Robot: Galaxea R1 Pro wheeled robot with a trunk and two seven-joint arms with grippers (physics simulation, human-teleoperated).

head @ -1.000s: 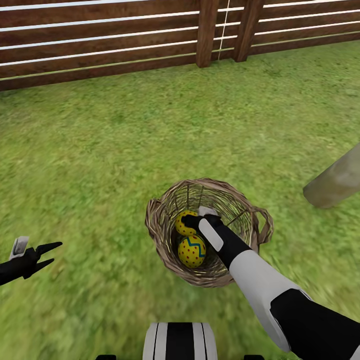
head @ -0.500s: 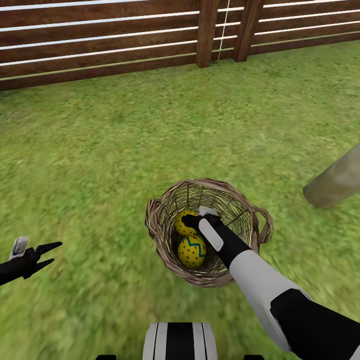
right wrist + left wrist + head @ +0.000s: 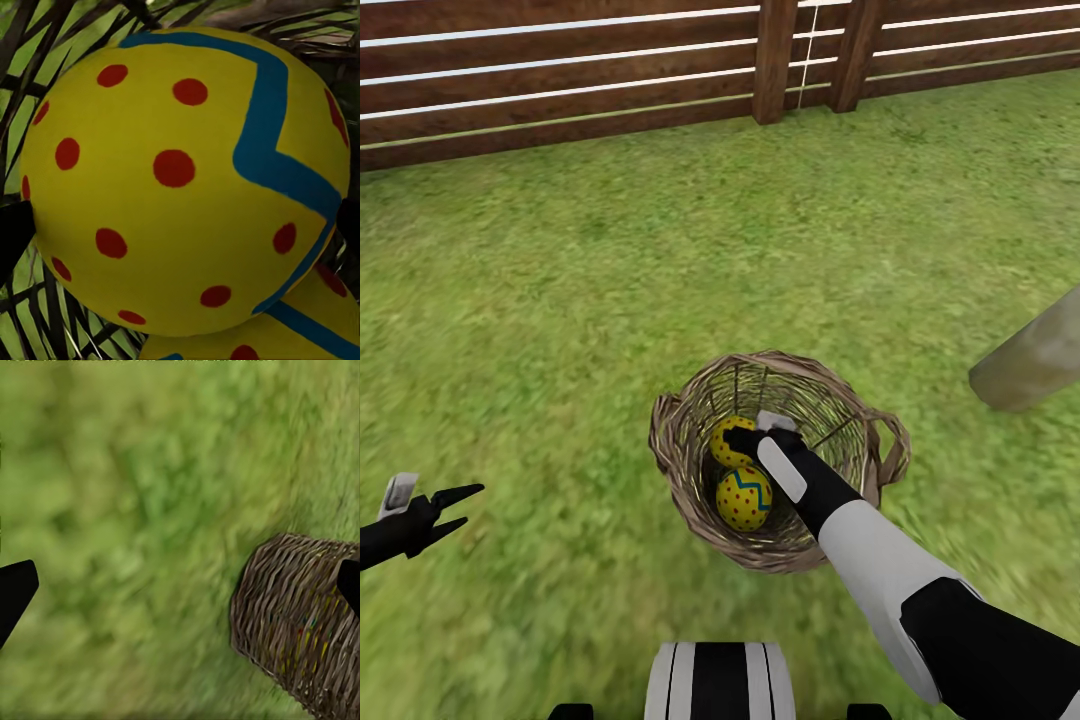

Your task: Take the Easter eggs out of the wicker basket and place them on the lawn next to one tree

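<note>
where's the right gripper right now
In the head view, the right gripper is down inside the wicker basket, at the farther Easter egg.

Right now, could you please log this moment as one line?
right tool: in basket, around egg | left tool: open, idle | tree: right

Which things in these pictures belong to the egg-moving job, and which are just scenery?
Job:
- two yellow red-dotted eggs
- brown round wicker basket
- green lawn
- pale grey-beige tree trunk
- right gripper, inside the basket

Scenery:
- dark brown slatted wooden fence
- left gripper, idle over grass
</note>
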